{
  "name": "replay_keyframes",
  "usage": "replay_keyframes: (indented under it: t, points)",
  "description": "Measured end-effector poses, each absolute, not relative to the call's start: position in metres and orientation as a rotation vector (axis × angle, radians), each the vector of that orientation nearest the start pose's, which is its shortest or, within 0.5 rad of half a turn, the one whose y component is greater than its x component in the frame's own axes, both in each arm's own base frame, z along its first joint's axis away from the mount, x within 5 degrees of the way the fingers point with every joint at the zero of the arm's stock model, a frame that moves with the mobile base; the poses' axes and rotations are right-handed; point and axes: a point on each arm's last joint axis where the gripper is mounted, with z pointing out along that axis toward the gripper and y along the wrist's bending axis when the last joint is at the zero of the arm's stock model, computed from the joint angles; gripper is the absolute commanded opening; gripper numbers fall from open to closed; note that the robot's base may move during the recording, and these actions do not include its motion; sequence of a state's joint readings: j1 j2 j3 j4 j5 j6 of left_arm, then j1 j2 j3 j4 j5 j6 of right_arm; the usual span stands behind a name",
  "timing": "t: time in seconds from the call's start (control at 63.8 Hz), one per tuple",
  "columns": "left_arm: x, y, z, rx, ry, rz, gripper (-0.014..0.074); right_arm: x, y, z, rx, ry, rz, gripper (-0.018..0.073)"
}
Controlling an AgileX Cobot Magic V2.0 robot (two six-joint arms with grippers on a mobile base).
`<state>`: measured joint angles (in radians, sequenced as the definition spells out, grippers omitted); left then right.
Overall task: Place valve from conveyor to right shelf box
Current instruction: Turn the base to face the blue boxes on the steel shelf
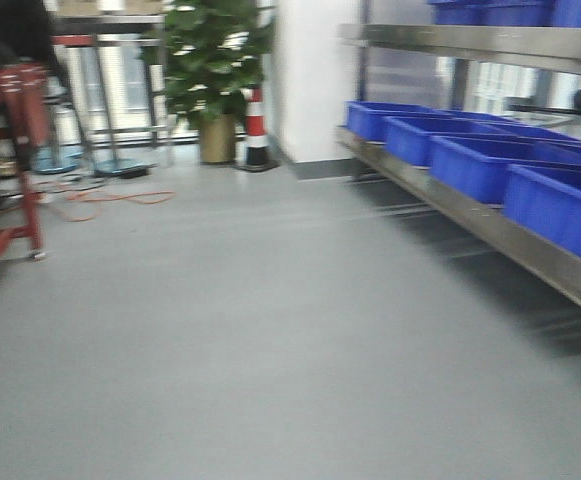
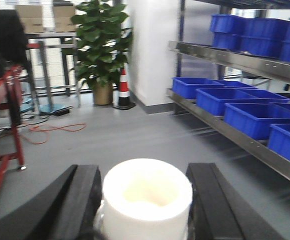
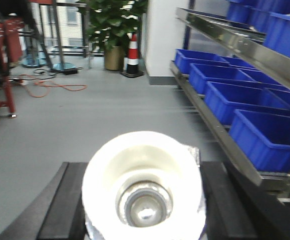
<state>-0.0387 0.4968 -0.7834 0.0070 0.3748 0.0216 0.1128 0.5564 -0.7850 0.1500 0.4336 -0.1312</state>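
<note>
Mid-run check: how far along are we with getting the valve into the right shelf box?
Done: pickup. The left gripper clamps a valve, the right gripper a second valve; the conveyor is off to the left. In hand: transport, the blurred front view suggesting motion beside the right shelf. Left: reach a blue box and release.

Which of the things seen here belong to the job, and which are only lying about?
Belong to the job: valve in the left hand; second valve in the right hand; right shelf; its blue boxes; red frame, probably the conveyor's.
Lying about: potted plant; traffic cone; orange cable.
</note>
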Motion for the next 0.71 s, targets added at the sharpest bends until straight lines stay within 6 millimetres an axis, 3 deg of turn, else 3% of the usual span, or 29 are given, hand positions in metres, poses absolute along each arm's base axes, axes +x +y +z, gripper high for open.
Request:
replay_keyframes:
  t: [0.705]
  points:
    - [0.0865, -0.0031, 0.4034, 0.050, 1.571, -0.006, -0.0111, 0.1010, 0.0172, 0.3933, -0.138, 1.680, 0.141, -0.0153]
